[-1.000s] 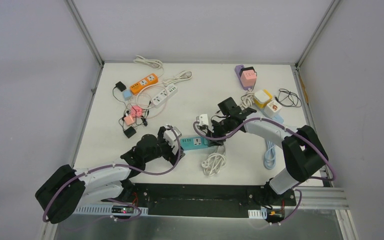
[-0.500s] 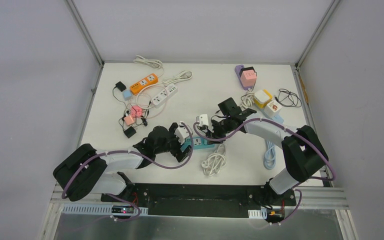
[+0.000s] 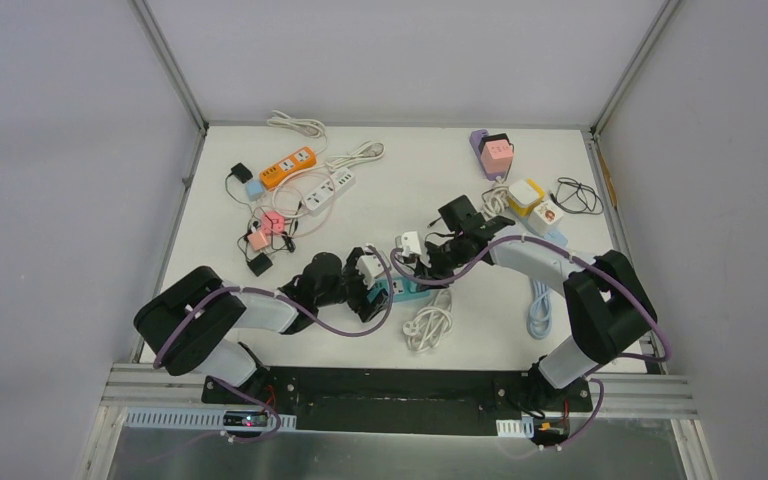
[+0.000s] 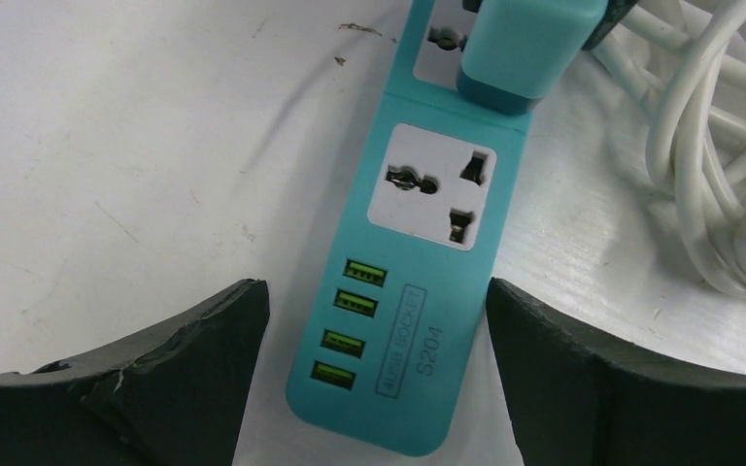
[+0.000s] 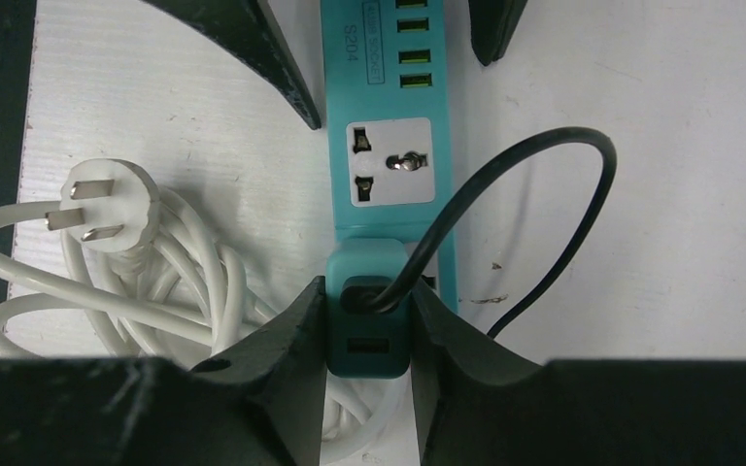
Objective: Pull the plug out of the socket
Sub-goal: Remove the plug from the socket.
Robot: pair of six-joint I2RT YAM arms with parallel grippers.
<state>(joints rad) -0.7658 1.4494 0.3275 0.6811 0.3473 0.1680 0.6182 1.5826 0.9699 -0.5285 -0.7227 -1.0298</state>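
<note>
Bracing the strip before the pull was the step in hand. On the bench, centre-front, lay the teal power strip. Left jaws stood spread wide astride its USB end, apparently not touching it, though the view was too tight to be sure. Right jaws were clenched on the teal plug, seated in the strip's end socket w/ a black cable looping off. Next move, I'd judge: left clamps strip, right pulls straight out, no twisting.
</note>
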